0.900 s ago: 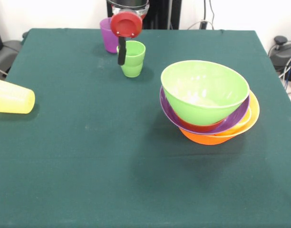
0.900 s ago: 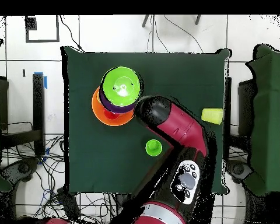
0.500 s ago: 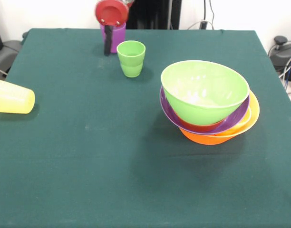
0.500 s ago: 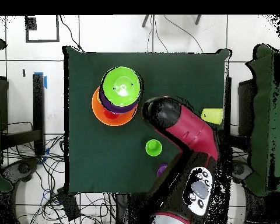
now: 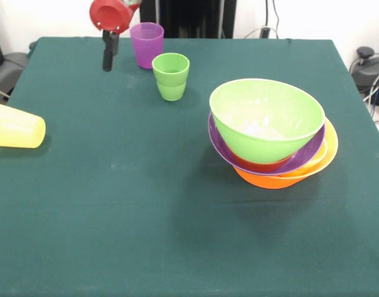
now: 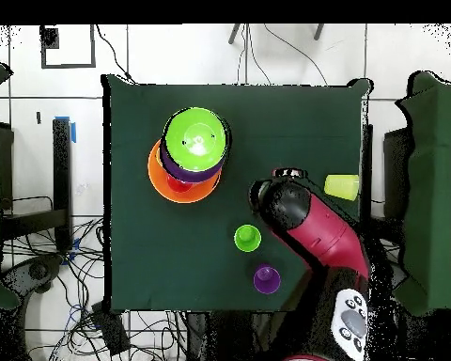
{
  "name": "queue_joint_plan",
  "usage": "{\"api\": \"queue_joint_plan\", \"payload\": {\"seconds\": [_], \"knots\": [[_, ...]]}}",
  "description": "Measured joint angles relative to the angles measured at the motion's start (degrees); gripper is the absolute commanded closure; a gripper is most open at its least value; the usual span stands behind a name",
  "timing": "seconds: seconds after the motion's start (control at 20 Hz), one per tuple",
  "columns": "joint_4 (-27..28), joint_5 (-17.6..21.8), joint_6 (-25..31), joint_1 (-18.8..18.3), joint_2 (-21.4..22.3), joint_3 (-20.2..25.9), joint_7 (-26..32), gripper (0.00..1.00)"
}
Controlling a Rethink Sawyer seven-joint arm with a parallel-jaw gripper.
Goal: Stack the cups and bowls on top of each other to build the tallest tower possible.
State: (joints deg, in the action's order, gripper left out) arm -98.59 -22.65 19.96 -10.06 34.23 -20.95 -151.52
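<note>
The tower stands at the right of the front view. A lime green bowl (image 5: 267, 117) is on top, over a purple bowl (image 5: 304, 156), a small red bowl (image 5: 261, 164) and the yellow-orange base bowl (image 5: 282, 179). From overhead, the lime bowl (image 6: 196, 138) covers part of the base bowl (image 6: 162, 184). A lime green cup (image 5: 171, 76) (image 6: 247, 238) and a purple cup (image 5: 147, 44) (image 6: 266, 278) stand upright side by side. A yellow cup (image 5: 16, 126) (image 6: 342, 186) lies on its side at the table edge. My gripper (image 5: 107, 59) hangs left of the purple cup, holding nothing.
The green cloth table (image 5: 115, 216) carries everything. In the overhead view my arm (image 6: 309, 230) reaches over the table between the cups and the yellow cup. Cables and dark equipment (image 5: 370, 68) sit beyond the table's right edge.
My gripper has swung left in the front view, from in front of the lime green cup to the left of the purple cup, which now shows fully. Cups and bowls have not moved.
</note>
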Motion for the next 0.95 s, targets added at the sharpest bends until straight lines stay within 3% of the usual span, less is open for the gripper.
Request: {"api": "queue_joint_plan", "payload": {"seconds": [0.25,0.5,0.95], "knots": [[-4.68,1.41,-6.20,-2.52,-0.57,3.32,0.00,0.00],[-7.15,1.57,-7.86,-2.68,-0.82,4.93,0.00,0.00],[-9.25,1.57,-6.68,1.31,0.33,4.58,0.00,0.00]]}}
